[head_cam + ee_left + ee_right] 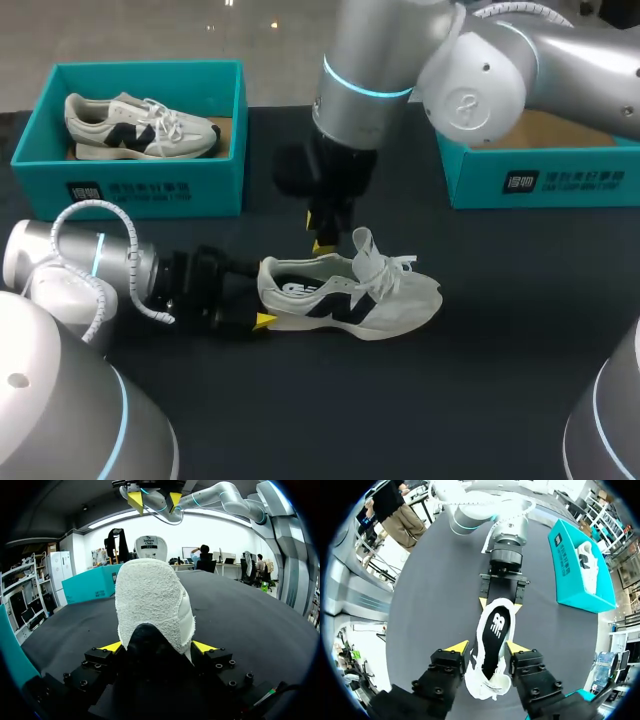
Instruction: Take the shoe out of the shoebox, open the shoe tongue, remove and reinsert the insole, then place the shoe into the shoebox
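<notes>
Here the shoe (350, 292) stands on its sole on the dark table (480, 330), its fleecy heel clamped from both sides by the left gripper (159, 647). The right gripper (487, 647) hangs above the collar, fingers spread, holding nothing. Judged next: pinch the thin, flexible black insole (492, 640) at its heel edge and peel slowly, avoiding the loose laces (385, 265).

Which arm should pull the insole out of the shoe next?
Right, probably. The right gripper hangs open above the shoe, over its insole; the left gripper is shut on the heel, steadying it.
</notes>
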### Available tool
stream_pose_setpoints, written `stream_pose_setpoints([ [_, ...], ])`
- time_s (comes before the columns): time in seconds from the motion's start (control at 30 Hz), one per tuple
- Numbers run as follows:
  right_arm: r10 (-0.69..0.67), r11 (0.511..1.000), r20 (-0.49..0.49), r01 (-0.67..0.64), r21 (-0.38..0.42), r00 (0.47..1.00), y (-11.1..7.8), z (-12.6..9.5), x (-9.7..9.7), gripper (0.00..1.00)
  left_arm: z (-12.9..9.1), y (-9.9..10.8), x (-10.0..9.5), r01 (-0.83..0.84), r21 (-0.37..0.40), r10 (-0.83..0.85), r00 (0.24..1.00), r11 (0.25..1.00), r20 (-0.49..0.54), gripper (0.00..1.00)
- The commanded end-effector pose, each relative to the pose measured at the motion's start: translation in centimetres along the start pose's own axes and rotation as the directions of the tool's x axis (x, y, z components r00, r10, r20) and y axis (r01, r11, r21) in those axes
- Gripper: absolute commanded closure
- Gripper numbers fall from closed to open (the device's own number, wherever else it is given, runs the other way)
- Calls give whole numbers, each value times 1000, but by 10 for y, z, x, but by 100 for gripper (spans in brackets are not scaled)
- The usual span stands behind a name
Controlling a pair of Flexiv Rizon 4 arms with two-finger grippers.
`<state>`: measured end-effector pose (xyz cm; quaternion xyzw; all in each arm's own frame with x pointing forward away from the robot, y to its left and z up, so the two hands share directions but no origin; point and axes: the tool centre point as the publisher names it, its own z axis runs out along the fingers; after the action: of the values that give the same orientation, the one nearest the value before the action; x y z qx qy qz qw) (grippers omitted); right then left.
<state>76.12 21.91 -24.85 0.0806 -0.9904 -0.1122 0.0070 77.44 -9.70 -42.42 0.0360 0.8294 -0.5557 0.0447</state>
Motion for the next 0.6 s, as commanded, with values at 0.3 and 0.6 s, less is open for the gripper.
stream_pose_setpoints([
  [0.3,127,969,-31,-117,219,991,15,26,0,100,1,1,0,-1,-3,1,1000,1000,0,100],
  [0.6,196,945,-36,-179,275,980,-1,49,-3,100,1,1,0,-1,-3,1,1000,1000,0,100],
])
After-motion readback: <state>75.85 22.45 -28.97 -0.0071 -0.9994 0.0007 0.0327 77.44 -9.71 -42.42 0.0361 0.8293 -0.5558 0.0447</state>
